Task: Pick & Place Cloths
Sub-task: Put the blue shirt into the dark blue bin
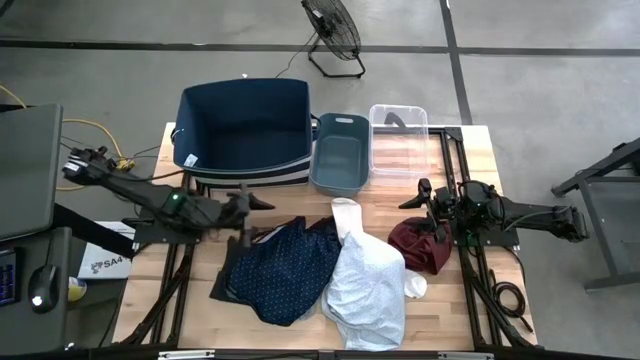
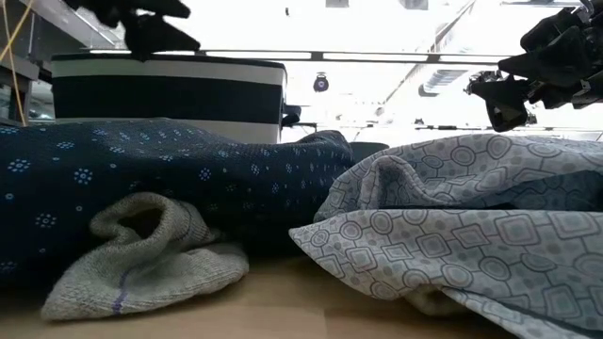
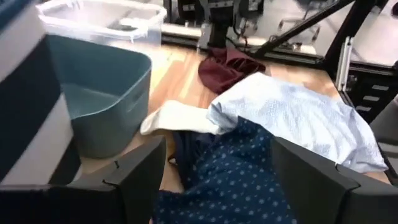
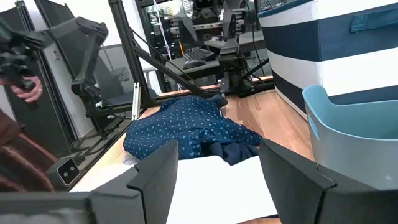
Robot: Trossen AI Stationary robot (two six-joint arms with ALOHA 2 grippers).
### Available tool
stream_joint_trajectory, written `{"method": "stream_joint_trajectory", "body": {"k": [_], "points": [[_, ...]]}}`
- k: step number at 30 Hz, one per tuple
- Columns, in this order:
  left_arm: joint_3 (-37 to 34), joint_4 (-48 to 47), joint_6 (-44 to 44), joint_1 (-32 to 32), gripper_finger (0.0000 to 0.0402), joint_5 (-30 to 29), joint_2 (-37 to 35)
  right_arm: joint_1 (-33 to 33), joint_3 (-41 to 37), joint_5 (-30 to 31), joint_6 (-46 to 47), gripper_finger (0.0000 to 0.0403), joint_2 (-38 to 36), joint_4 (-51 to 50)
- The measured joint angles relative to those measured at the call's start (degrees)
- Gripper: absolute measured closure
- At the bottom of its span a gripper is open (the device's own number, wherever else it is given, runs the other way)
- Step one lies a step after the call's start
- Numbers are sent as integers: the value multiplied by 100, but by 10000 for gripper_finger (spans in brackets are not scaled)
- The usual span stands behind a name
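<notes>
A navy dotted cloth [image 1: 285, 265] lies mid-table, and its right edge sits under a large pale blue-white shirt [image 1: 368, 285]. A white sock [image 1: 345, 213] lies at the shirt's far end. A maroon cloth [image 1: 420, 245] is heaped to the right. A black piece [image 1: 224, 285] peeks out at the navy cloth's left. A grey sock [image 2: 141, 254] rests near the front edge. My left gripper [image 1: 257, 204] hangs open above the navy cloth's far-left corner [image 3: 217, 180]. My right gripper [image 1: 421, 196] hangs open just beyond the maroon cloth, facing the white sock [image 4: 211, 180].
A big navy-and-white striped bin [image 1: 245, 130], a grey-blue tub [image 1: 340, 155] and a clear box [image 1: 400, 140] stand along the far edge. Bare wood shows at the table's near-left and far-right corners. A person's hand [image 4: 25, 87] shows beyond the table's near side.
</notes>
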Motion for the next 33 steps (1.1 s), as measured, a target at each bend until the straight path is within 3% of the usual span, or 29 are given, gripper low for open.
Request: {"method": "stream_joint_trajectory", "body": {"k": [6, 10, 13, 18, 29, 33], "points": [[1288, -1322, -842, 0, 116, 557, 983, -1, -1, 0, 0, 186, -1, 0], [1953, -1982, -1281, 0, 116, 1391, 1331, -1, 0, 0, 0, 186, -1, 0], [2165, -2005, -1268, -2, 116, 2208, 1460, -1, 1, 0, 0, 186, -2, 0], [2198, -2101, -1536, -2, 116, 2659, 1683, 0, 1, 0, 0, 186, 0, 0], [2172, -2521, -1816, -44, 116, 2912, 2453, 0, 1, 0, 0, 186, 0, 0], [2169, -2555, -1985, -285, 116, 2551, 2525, 1, 0, 0, 0, 186, -2, 0]]}}
